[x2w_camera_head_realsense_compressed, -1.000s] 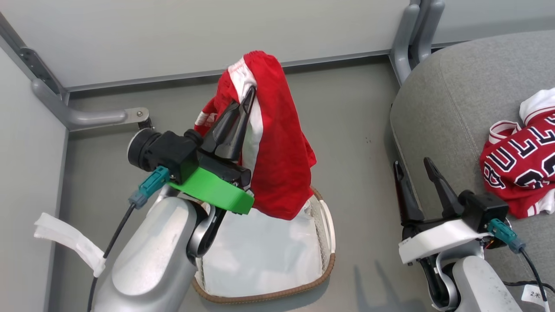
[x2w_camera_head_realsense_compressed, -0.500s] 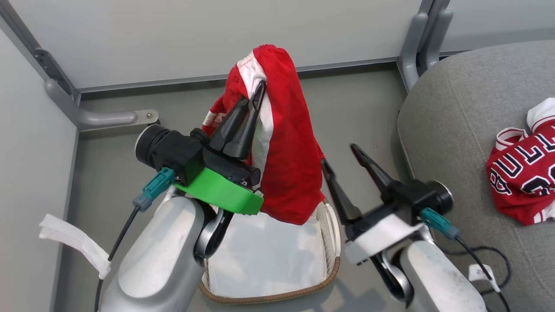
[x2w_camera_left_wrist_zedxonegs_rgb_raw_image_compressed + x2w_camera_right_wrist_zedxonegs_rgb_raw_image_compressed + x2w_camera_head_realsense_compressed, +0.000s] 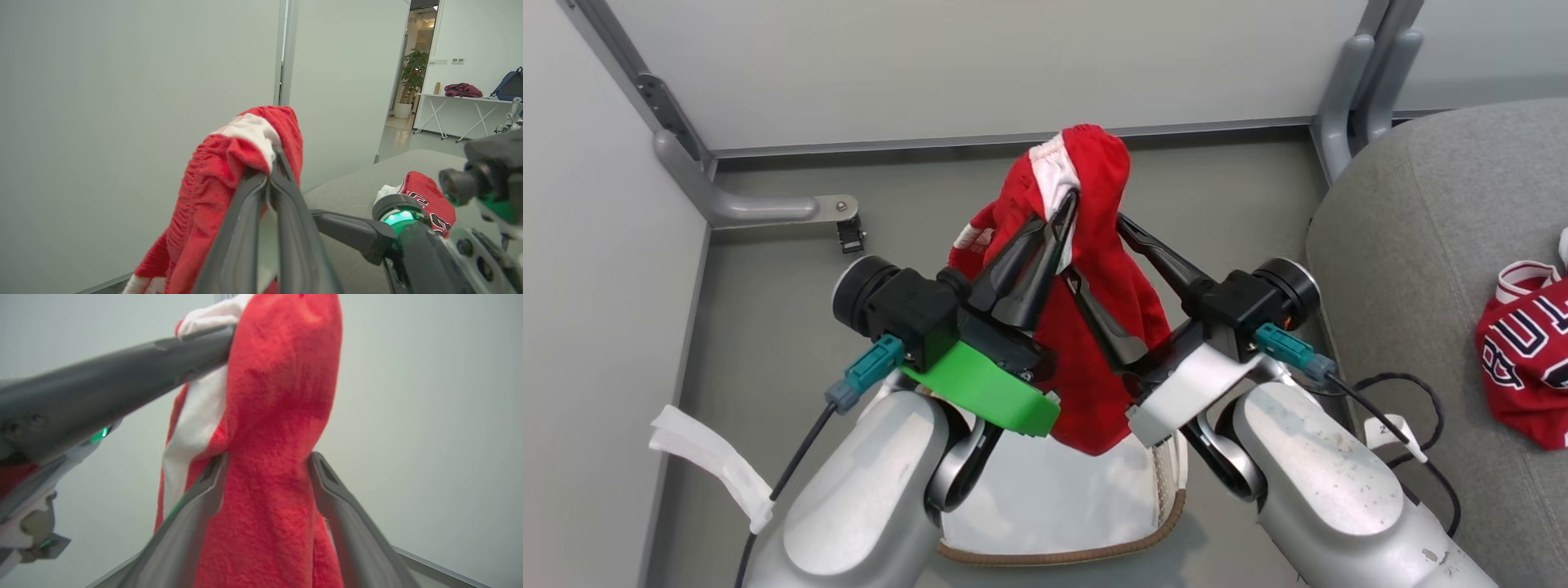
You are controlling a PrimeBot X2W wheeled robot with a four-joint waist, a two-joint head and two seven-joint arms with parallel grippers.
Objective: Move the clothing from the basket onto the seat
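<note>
Left claw (image 3: 1066, 208) is pinching the red white-striped garment (image 3: 1098, 159) near its top, so it hangs above the basket (image 3: 1170, 506). Right claw (image 3: 1092, 245) is spread wide, one finger on either side of the dangling cloth. The lettered jersey (image 3: 1523, 359) lies on the grey seat (image 3: 1421, 204).

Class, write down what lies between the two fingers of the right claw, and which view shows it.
The red garment hangs between the fingers of the open right claw, plainest in the right wrist view.
</note>
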